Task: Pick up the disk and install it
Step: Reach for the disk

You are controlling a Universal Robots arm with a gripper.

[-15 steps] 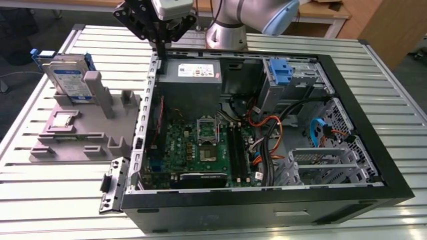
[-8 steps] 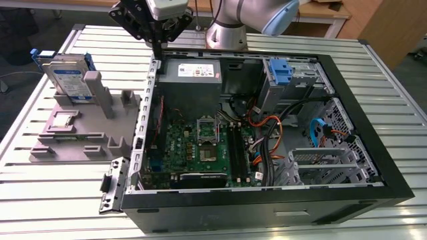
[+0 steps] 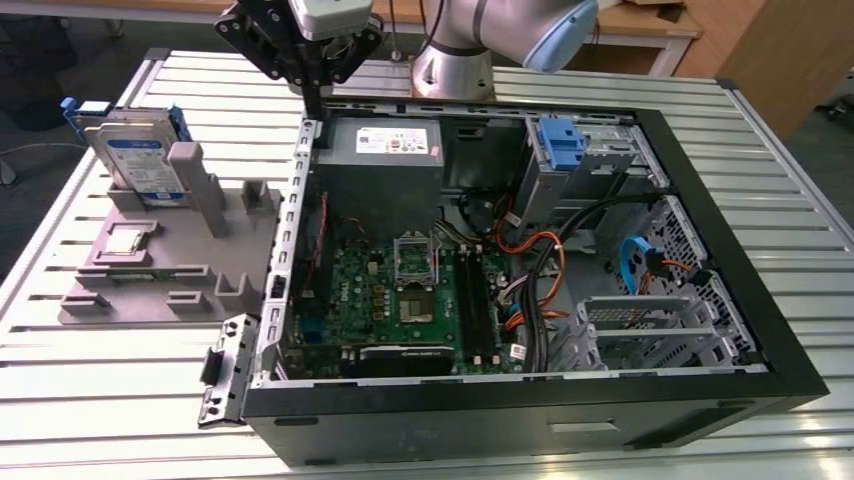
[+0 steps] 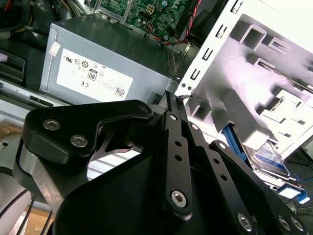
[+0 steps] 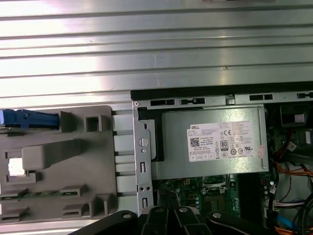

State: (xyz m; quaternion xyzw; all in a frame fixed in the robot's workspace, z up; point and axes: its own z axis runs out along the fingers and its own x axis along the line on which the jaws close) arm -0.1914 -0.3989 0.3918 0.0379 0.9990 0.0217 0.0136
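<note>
While the open computer case (image 3: 534,400) lies nearest, the task looks barely begun, with pickup and installation both outstanding. Farther back on the exterior view's left, the disk (image 3: 138,160) stands upright in a grey holder (image 3: 147,280), untouched. Farthest, the gripper (image 3: 316,105) hangs over the case's far wall, fingers pressed together, empty.

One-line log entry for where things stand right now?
gripper: shut, empty, at case rear edge near power supply | disk: upright in grey fixture, exterior view's left, not gripped | install: not done
</note>
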